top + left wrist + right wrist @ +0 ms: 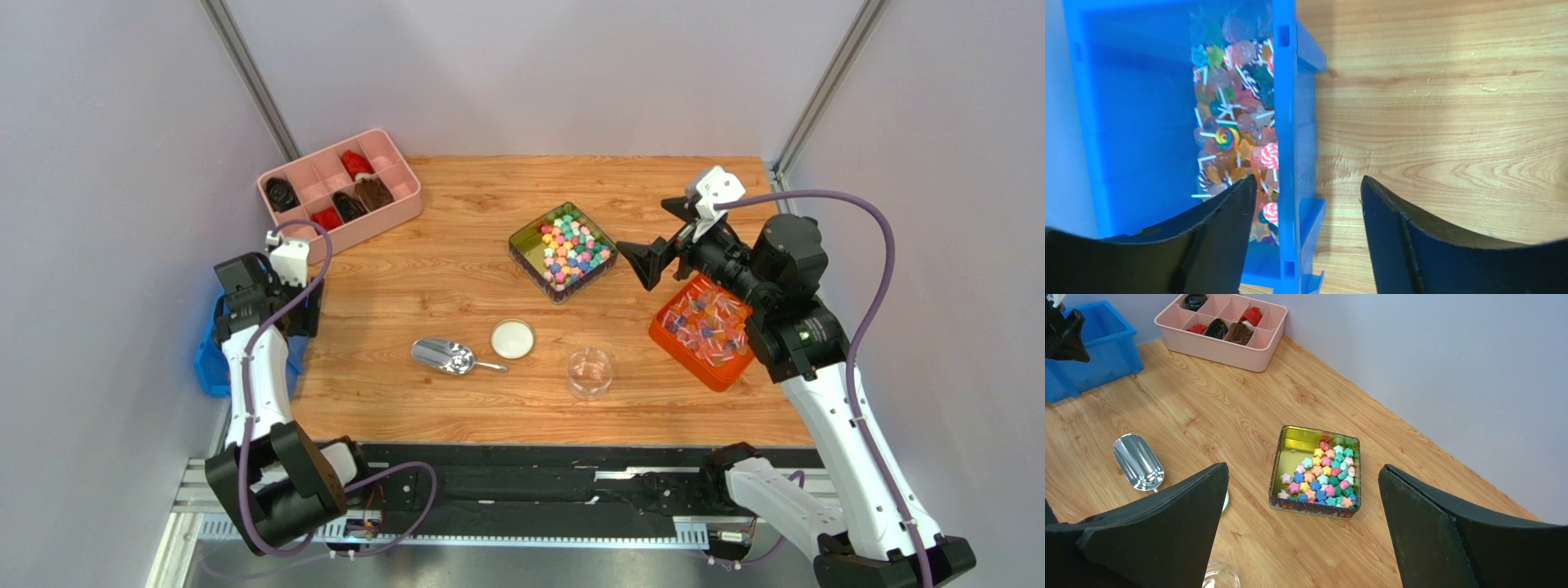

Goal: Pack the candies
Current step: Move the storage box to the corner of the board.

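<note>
Candies (1324, 478) sit in the square tin (1300, 441) at mid-surface, and with left tool (1309, 190) and right tool (1303, 468) both spread and empty, I would take the scoop (444, 357) by its handle, held level.

We see pink tray (380, 211) back left, blue bin (1137, 122) of lollipops (1226, 138), scoop (444, 357), lid (513, 339), jar (590, 370) mid-table, orange bin (669, 333) right.

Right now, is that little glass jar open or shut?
Open: the jar stands upright with nothing covering its mouth, and a round white lid lies flat beside it, not touching. The jar looks empty.
</note>
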You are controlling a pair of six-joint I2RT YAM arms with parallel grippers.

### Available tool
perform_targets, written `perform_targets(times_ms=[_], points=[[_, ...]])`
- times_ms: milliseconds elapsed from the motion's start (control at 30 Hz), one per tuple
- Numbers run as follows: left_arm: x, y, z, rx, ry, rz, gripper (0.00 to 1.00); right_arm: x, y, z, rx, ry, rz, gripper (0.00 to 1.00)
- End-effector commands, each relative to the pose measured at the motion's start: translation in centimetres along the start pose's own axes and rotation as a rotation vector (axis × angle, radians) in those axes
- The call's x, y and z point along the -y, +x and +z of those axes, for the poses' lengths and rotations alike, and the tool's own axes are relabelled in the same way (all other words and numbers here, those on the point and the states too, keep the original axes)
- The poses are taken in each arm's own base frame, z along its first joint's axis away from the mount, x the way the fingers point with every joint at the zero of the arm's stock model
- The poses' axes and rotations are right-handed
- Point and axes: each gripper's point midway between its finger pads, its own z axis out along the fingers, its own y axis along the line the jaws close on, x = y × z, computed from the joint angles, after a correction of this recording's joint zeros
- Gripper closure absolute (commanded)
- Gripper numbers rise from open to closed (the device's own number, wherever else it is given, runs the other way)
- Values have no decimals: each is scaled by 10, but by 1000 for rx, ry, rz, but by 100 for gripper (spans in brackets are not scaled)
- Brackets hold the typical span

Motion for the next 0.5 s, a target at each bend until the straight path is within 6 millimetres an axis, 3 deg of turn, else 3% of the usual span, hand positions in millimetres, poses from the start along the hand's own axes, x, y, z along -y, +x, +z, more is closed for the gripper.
perform_targets(times_ms=[0, 200, 333, 467], points=[[-6, -34, -24, 112, -1, 1, 20, -2, -9, 1, 39, -15, -29, 2], [2, -67, -45, 216, 65, 3, 1, -2, -9, 2, 39, -16, -29, 2], [14, -96, -60, 299, 157, -7, 1, -2, -8, 2, 39, -15, -30, 2], [46, -121, -62, 343, 266, 53, 1, -1, -6, 5, 31, -16, -26, 2]])
